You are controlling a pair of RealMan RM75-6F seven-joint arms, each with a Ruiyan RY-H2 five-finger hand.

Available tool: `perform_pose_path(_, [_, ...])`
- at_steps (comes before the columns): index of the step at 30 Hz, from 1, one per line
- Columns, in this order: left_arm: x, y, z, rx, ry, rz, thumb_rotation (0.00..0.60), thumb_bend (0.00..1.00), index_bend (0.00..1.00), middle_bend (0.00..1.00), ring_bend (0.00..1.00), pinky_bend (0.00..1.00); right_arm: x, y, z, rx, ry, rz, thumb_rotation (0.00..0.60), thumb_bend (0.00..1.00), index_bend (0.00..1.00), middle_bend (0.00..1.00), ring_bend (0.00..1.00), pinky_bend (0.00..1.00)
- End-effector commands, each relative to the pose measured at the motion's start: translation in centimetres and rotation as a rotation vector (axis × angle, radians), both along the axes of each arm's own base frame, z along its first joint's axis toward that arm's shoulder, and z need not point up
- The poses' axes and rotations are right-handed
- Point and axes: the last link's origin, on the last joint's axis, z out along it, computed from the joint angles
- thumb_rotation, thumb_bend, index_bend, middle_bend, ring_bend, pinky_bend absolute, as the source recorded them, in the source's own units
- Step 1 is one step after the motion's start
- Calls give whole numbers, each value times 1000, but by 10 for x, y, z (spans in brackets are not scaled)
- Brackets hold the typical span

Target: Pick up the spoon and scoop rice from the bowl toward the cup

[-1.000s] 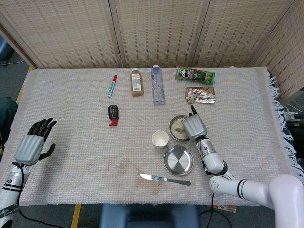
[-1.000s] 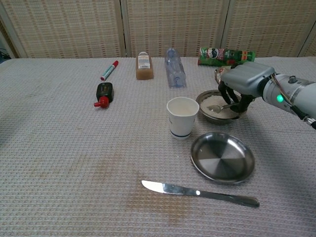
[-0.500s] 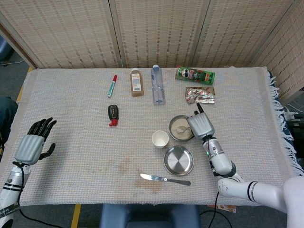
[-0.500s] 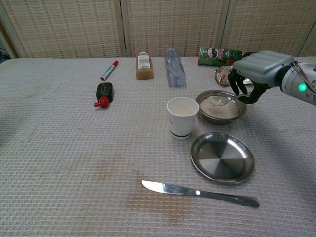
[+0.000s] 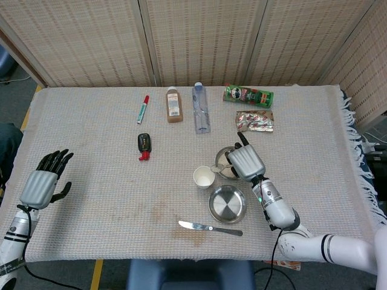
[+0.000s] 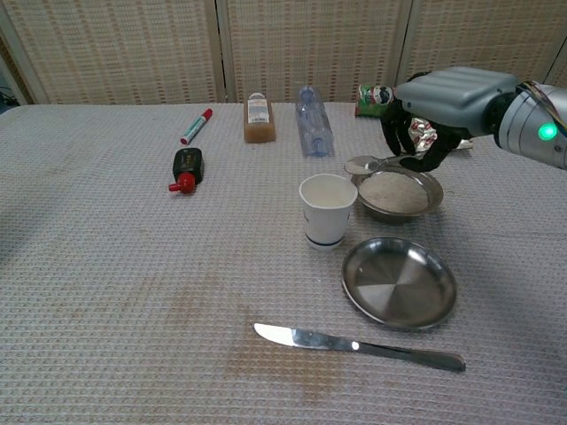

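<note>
My right hand holds a metal spoon above the left rim of the steel bowl of rice. The spoon's bowl carries rice and hangs between the rice bowl and the white paper cup, just right of the cup's mouth. In the head view the hand covers most of the rice bowl. My left hand rests open at the table's left edge, far from these things.
An empty steel plate lies in front of the bowl, a table knife nearer still. At the back lie a red marker, brown bottle, clear bottle, chip can and foil wrapper. A black-red object sits left.
My right hand has lifted the spoon out of the rice and carried it left, from over the bowl toward the cup. The left hand stays put.
</note>
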Motion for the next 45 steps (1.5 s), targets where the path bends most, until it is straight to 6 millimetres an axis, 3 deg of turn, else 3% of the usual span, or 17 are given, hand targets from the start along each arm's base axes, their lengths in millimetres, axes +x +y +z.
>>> perform_pose_path(1, [0,0,1,6,-7,7,600,425,0,0,0,100,10,1,-4,2,15,27,600,356,784,557,281,0])
perform_pose_path(14, [1,2,2,9,-12,11,600,426,0,0,0,100,39,5,-33,-15,263,169,600,356,782,557,281,0])
perform_pose_path(22, [-2,3,5,29,8,18,600,426,0,0,0,100,53,17,-29,-170,455,403,600,356,780,557,281,0])
perform_pose_path(40, [1,7,4,15,4,5,600,426,0,0,0,101,61,39,-38,-266,763,666,600,356,765,557,282,0])
perform_pose_path(45, [3,9,3,18,-5,6,600,426,0,0,0,101,59,42,-37,-263,752,652,600,356,762,557,282,0])
